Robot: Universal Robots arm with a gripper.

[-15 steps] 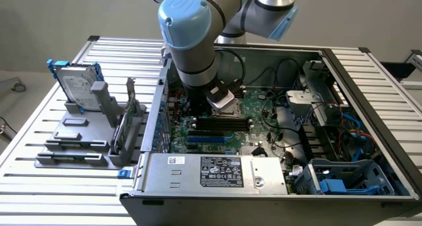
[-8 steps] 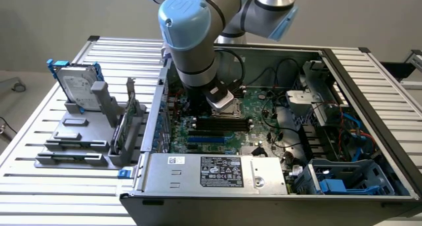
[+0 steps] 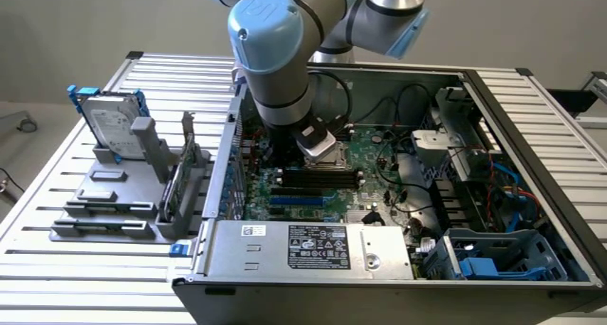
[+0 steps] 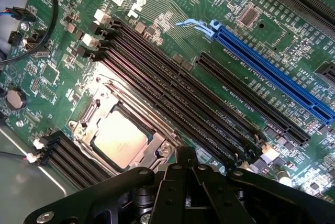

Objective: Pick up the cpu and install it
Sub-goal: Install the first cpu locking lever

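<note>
A slatted metal table (image 3: pixel 76 268) is seen before a plain pale wall, and an open computer case (image 3: pixel 399 190) is laid on it with the green motherboard (image 4: pixel 172 20) exposed. At the exterior view's left, a silver hard drive (image 3: pixel 106 126) in a blue bracket is stood upright in a grey fixture (image 3: pixel 114 197). The arm (image 3: pixel 280 62) is lowered into the case, over the board. In the wrist view the cpu (image 4: pixel 119 140) is seen seated flat inside the metal-framed socket (image 4: pixel 86 114), between two banks of black memory slots (image 4: pixel 172 93), with a long blue slot (image 4: pixel 272 72) farther off. The gripper (image 4: pixel 187 162) is held just beside the socket, its fingers closed together and nothing gripped between them.
</note>
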